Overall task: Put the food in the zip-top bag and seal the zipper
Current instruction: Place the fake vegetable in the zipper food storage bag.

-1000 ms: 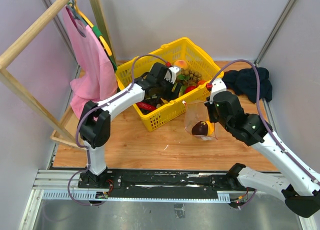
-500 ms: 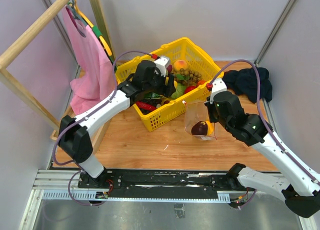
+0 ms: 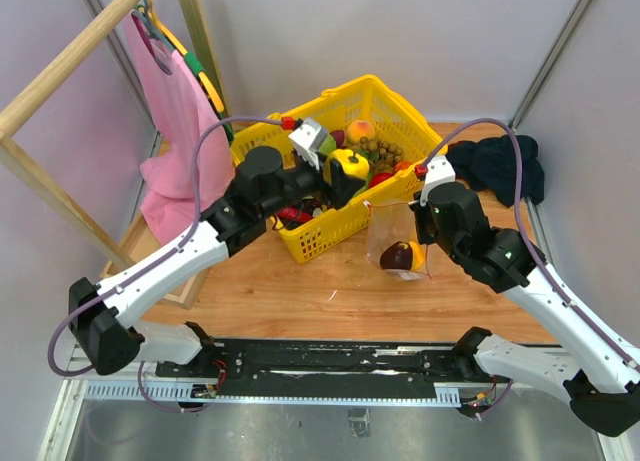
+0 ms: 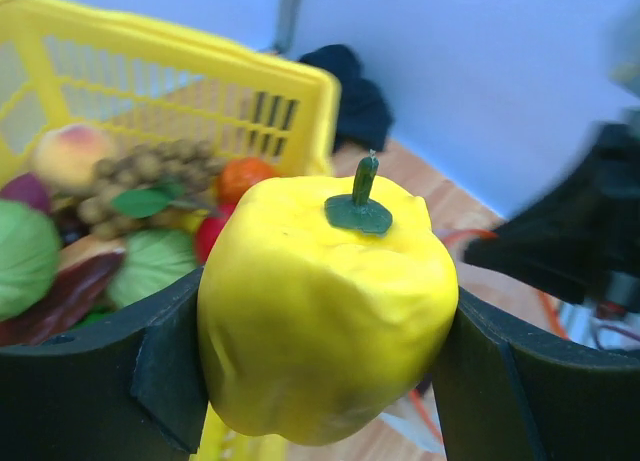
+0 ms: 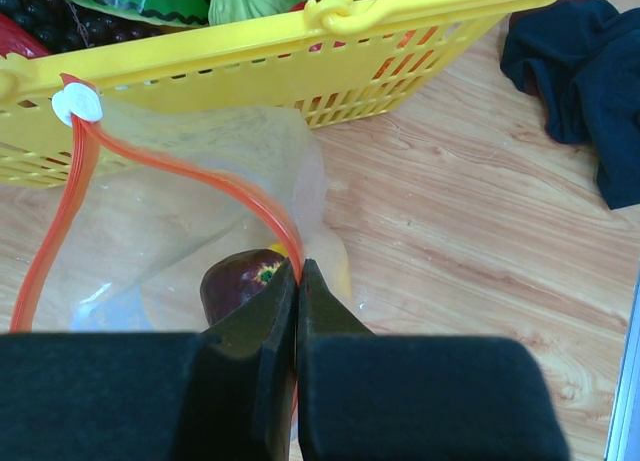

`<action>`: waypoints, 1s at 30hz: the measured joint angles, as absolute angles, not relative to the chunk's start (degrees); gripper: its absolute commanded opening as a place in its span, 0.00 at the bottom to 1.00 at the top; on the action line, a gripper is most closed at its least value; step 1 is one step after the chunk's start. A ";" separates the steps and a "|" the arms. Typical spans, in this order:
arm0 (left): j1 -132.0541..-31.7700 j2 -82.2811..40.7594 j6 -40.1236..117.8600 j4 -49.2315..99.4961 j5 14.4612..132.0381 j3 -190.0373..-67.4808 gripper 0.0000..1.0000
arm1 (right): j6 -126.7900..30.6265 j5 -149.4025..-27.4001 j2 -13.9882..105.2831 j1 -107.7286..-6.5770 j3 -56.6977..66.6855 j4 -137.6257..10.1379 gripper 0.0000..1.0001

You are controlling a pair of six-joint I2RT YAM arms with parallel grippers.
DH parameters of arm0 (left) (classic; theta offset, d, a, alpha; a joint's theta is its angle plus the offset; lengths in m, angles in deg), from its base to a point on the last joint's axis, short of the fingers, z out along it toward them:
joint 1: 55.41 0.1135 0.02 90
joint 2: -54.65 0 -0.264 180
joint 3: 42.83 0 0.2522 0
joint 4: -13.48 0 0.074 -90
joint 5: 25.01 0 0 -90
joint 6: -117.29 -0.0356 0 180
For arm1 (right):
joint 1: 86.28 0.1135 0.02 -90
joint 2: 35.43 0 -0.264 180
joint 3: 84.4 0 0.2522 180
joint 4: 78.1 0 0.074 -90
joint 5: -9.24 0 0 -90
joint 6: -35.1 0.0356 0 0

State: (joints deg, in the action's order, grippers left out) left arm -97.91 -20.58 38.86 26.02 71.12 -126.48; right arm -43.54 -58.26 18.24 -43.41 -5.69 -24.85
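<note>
ok so vs half a sec ago: the left gripper (image 3: 343, 173) has come up out of the yellow basket (image 3: 322, 236) w/ the yellow bell pepper (image 3: 347, 164) clamped tight between both fingers, stem up. Before, it was down among the stuff in the basket. Now it hangs over the basket's front-right part, closer to the zip-top bag (image 3: 398, 231). The left elbow also swung way out to the left & low.

Right arm basically hasn't budged. The right gripper (image 5: 298, 281) is pinched fully together on the zipper (image 5: 190, 174), holding the bag's mouth edge up off the table (image 3: 290, 291), just in front of the basket wall. Bag is open and the zipper makes a loop. The white slider (image 5: 76, 103) sits at its far-left end, touching the basket or just beside it, cant tell. Inside the bag there's a dark purple piece (image 5: 238, 281) in the same spot as before, plus a yellow-orange piece (image 3: 417, 253) next to it.

Hard to see:
- Top cam hides the right fingertips under the wrist, so the grip only shows on the wrist cam.
- On that wrist cam the fingers cover the bag's lower part.
- No idea what the yellow-orange piece is.
- Left wrist cam is mostly pepper. Its fingers are cut off at the bottom and the right arm is a dark blur at the right edge.
- Behind the pepper in the basket I can make out a peach (image 4: 68, 153), brownish grapes (image 4: 150, 173) & green cabbage (image 4: 25, 256). The rest is too jumbled.

Dark cloth (image 3: 497, 166) lies right of the basket. Pink garment (image 3: 180, 121) hangs on the wooden rack (image 3: 60, 76) to the left.
</note>
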 measured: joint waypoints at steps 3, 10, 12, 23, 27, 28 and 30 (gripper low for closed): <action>-102.66 -17.82 37.81 21.87 71.53 -123.35 0.44 | -43.10 -58.35 18.13 -43.41 -5.71 -25.31 0.01; -108.21 -14.17 33.81 10.92 74.66 -115.83 0.42 | -42.47 -58.72 17.36 -43.41 -6.20 -25.60 0.01; -109.72 -14.17 31.82 8.38 75.32 -114.32 0.40 | -42.25 -58.76 17.08 -43.41 -6.54 -25.73 0.00; -117.04 -18.28 17.42 -1.39 81.20 -110.57 0.39 | -41.60 -59.85 15.83 -43.41 -6.81 -26.41 0.01; -117.06 -20.99 13.42 -2.43 82.94 -108.73 0.39 | -41.60 -60.14 15.40 -43.41 -6.96 -26.43 0.01; -117.06 -21.73 12.55 -2.43 83.25 -108.64 0.40 | -41.60 -60.20 15.35 -43.41 -6.98 -26.43 0.01; -117.08 -23.13 10.93 -2.39 83.73 -108.64 0.41 | -41.60 -60.23 15.33 -43.41 -7.07 -26.52 0.01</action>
State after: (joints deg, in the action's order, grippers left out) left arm -117.08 -23.13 10.93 -2.39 83.73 -108.64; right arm -41.60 -60.23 15.33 -43.41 -7.07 -26.52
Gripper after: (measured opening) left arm 0.756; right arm 0.012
